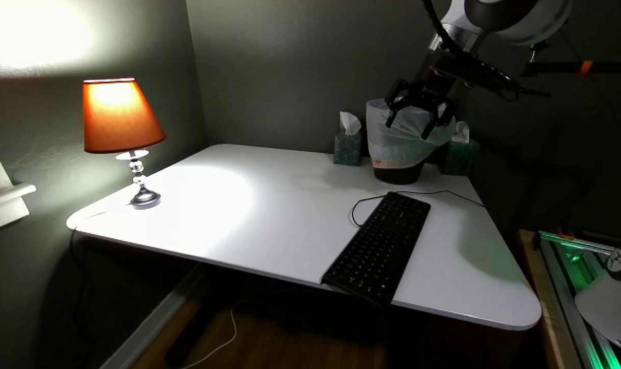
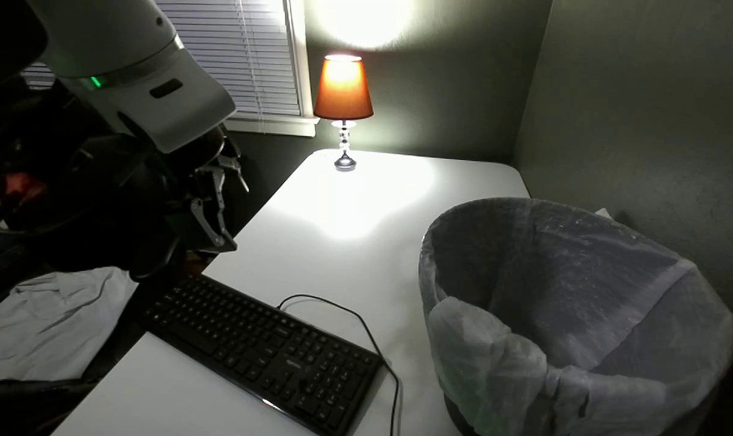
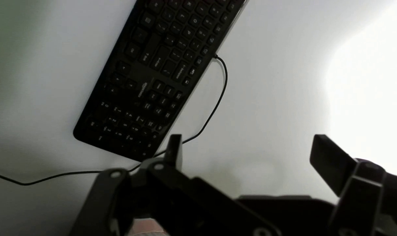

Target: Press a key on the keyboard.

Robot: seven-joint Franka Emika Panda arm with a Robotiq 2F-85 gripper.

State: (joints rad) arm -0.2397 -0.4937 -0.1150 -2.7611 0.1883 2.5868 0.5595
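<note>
The long flat black keyboard point(image 1: 379, 246) lies on the white table point(image 1: 279, 215), with one end reaching the table's edge. It shows in both exterior views point(image 2: 263, 351), and its number-pad end is near in the wrist view point(image 3: 152, 75). Its thin black cable point(image 3: 223, 93) curves over the table. My gripper point(image 1: 408, 127) is open and empty, raised well above the table and touching nothing. In the wrist view the fingers point(image 3: 247, 141) are wide apart, with bare table between them and the keyboard to the upper left. The keyboard's far end is out of the wrist view.
A bin with a white liner point(image 1: 387, 138) stands on the table by the wall; it is large in an exterior view point(image 2: 487, 363). Tissue boxes point(image 1: 347, 148) point(image 1: 459, 158) stand on both sides of it. A lit lamp with an orange shade point(image 1: 120, 120) stands at the table's far corner.
</note>
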